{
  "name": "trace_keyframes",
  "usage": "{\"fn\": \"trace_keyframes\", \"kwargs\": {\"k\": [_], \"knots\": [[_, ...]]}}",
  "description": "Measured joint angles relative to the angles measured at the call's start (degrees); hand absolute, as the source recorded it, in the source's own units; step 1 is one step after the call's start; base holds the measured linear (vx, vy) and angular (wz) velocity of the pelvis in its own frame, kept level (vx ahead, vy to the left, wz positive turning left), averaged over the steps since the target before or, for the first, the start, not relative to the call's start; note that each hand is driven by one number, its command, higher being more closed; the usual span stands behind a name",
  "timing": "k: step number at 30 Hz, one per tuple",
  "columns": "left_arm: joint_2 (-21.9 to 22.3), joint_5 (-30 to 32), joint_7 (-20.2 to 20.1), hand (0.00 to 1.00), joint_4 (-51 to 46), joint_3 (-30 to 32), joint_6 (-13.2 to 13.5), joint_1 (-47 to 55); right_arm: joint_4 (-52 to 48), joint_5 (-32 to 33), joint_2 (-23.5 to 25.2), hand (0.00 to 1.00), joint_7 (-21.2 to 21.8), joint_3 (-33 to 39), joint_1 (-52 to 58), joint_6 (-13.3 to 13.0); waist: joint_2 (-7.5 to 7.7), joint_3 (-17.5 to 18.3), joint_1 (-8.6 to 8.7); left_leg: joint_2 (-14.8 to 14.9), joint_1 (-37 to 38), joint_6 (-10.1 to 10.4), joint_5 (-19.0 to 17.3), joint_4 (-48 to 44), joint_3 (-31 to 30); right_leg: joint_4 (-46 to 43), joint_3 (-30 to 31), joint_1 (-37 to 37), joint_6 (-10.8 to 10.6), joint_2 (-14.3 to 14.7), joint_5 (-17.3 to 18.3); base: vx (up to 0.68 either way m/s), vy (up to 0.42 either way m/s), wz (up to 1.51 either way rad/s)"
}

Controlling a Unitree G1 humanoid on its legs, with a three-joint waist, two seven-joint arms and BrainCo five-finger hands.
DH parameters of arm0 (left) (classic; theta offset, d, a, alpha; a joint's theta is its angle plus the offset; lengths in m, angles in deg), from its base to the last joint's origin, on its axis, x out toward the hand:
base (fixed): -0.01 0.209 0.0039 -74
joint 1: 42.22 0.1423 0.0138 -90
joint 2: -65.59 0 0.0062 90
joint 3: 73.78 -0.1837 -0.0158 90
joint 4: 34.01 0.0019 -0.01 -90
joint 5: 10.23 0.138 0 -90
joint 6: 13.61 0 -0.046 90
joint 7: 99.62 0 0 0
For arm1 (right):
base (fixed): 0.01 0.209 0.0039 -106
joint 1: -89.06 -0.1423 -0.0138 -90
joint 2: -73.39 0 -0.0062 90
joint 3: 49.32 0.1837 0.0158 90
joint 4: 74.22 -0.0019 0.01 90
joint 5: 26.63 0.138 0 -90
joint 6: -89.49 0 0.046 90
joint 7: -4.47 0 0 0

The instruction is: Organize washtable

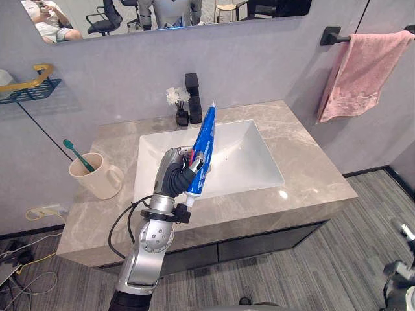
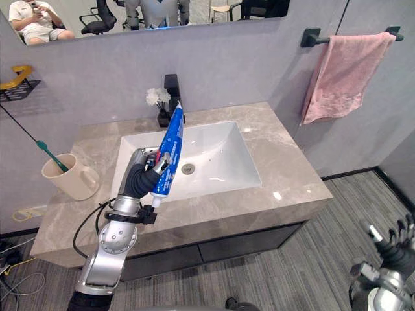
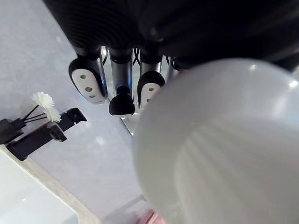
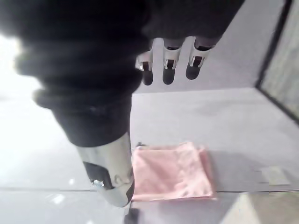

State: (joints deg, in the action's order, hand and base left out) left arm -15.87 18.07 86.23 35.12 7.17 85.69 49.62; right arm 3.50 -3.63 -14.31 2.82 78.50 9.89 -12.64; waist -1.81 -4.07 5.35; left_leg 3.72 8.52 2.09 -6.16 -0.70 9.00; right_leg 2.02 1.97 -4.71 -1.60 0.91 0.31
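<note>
Fingers [image 4: 170, 59] loosely straight and holding nothing, the right hand [image 2: 391, 253] hangs low, off the countertop's [image 1: 311, 168] front right corner. Over the front left corner of the sink [image 1: 246, 159], the left hand [image 1: 176, 172] is curled round a blue toothpaste tube [image 1: 203, 146], white cap down, its crimped end tilted up toward the back wall. A cream mug [image 1: 94, 176] with a green toothbrush [image 1: 78, 154] stands by the left edge. At the back edge stand a black faucet [image 1: 192, 97] and white flowers [image 1: 176, 97]. A pink towel [image 1: 360, 74] hangs on the wall, right.
</note>
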Motion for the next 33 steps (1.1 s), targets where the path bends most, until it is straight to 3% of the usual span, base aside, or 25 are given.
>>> {"fn": "trace_keyframes", "kwargs": {"k": [4,8,13,22,33], "knots": [[0.0,-1.8,-0.6,1.0,0.0,-2.0,0.0,-0.8,-3.5,4.1,-5.0,0.0,2.4,-11.9,-8.0,-2.8,0.08,0.2,-1.19,0.0,-0.8,0.0,0.0,-0.5,-1.0,0.1,-0.9,0.1,0.2,0.0,-0.2,-0.02,-0.013,0.1],[0.0,-3.0,-0.7,1.0,0.0,-5.4,0.1,-2.0,-5.3,6.5,-5.3,0.0,4.8,-22.9,-12.8,-2.8,-0.15,0.4,-2.88,-0.2,-1.8,0.0,0.1,-1.1,-3.1,0.2,-3.0,-0.1,0.2,-0.3,-0.2,0.0,-0.015,0.28],[-0.1,-3.1,-0.6,1.0,0.2,-7.8,0.1,-3.0,-5.3,8.5,-5.2,0.0,5.7,-30.5,-15.3,-2.4,-0.14,0.5,-3.24,-1.0,-2.1,-0.3,0.3,-1.3,-5.2,0.8,-5.1,-1.2,0.2,-1.2,-0.2,-0.02,0.008,0.23],[0.1,-3.0,-0.2,1.0,2.8,-11.7,0.0,-3.2,-4.8,9.8,-0.4,0.0,6.3,-40.3,-15.5,0.0,0.15,0.8,-3.4,-1.9,-2.3,-1.0,1.1,-1.1,-7.0,1.6,-6.9,-2.0,0.0,-2.1,-0.3,-0.04,0.007,0.11],[2.4,-2.9,1.9,1.0,6.0,-14.3,-0.2,-6.6,1.3,15.1,5.1,0.0,6.7,-47.7,-15.5,0.3,0.34,1.1,-3.43,-1.9,-2.5,-0.8,2.4,0.7,-7.6,3.4,-8.0,-2.2,0.1,-2.0,-1.4,-0.02,-0.009,0.05]]}}
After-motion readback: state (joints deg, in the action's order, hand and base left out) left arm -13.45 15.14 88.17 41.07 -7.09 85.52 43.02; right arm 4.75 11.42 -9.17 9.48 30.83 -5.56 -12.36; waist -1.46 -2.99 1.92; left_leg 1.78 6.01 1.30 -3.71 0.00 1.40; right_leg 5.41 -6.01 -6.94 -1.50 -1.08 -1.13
